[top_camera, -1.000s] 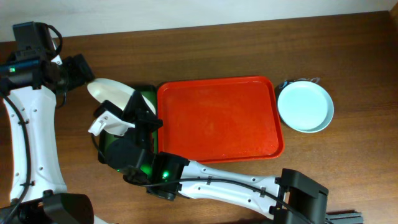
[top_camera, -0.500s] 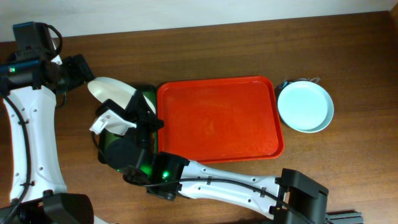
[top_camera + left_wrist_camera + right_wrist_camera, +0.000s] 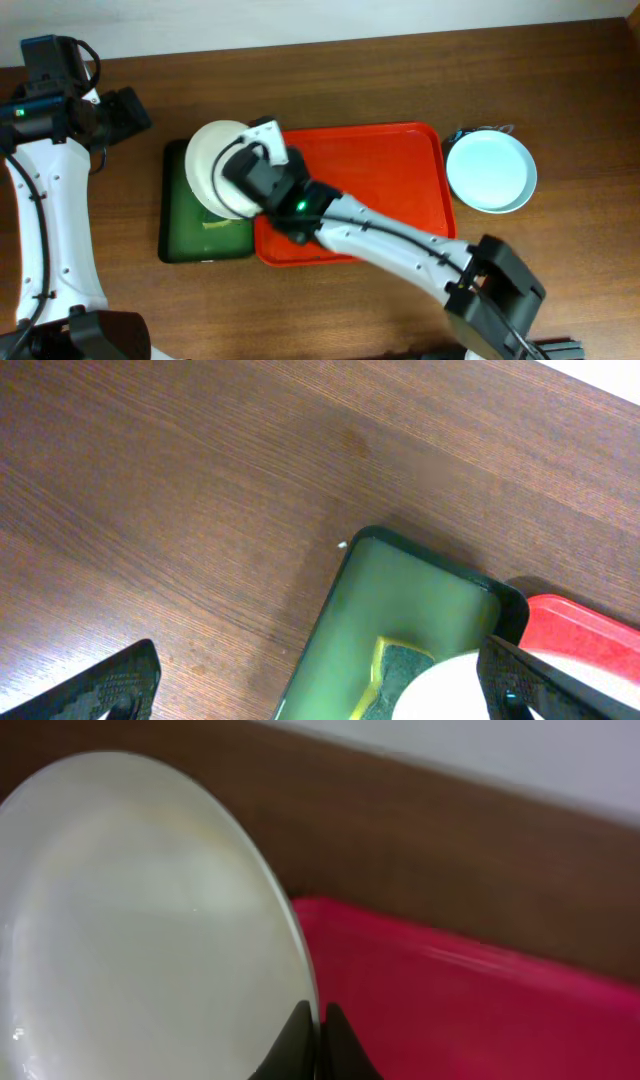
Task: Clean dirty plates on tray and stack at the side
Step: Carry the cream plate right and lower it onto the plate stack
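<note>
My right gripper [image 3: 318,1032] is shut on the rim of the cream-white plate [image 3: 215,168] and holds it over the seam between the dark green tray [image 3: 178,232] and the red tray [image 3: 380,180]. The plate fills the left of the right wrist view [image 3: 140,920], and its edge shows in the left wrist view [image 3: 450,690]. The red tray is bare. The pale mint plates [image 3: 490,172] sit stacked on the table right of the red tray. My left gripper [image 3: 320,680] is open and empty, high above the green tray's far left corner.
A yellow and green sponge [image 3: 400,670] lies in the green tray [image 3: 400,600], partly under the plate. A small dark object [image 3: 456,136] sits behind the mint plates. Bare brown table [image 3: 560,260] lies to the right.
My right arm has swung to the right. The cream plate has moved right, from the green tray's far left to the two trays' seam. The left arm is still.
</note>
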Robot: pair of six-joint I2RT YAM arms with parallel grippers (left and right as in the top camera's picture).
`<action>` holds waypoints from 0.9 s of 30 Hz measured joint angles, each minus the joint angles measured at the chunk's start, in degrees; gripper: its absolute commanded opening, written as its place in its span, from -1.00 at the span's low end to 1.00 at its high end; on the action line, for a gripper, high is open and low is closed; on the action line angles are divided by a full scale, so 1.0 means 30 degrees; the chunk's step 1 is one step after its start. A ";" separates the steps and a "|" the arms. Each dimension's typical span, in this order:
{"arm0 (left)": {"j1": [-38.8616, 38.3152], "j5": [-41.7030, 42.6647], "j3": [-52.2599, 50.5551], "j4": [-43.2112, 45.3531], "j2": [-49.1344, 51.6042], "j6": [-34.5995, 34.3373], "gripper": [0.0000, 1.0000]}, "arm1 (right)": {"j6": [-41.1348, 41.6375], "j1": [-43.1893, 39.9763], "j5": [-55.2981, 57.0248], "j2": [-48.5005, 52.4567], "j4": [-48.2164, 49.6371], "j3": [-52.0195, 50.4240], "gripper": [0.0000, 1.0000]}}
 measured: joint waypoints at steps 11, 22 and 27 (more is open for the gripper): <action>0.0000 0.0000 0.0000 -0.0007 0.0000 0.0000 0.98 | 0.2448 -1.4564 -0.9107 -0.2353 -1.0178 0.0015 -0.92; 0.0000 0.0000 0.0000 0.0007 0.0000 0.0000 0.98 | 0.1151 -2.7022 -0.9479 -0.2353 -1.3857 -0.0699 -0.92; 0.0000 0.0000 0.0000 0.0015 0.0000 0.0000 0.98 | 0.0940 -2.6607 -0.9522 -0.2353 -1.2575 -0.2361 -0.92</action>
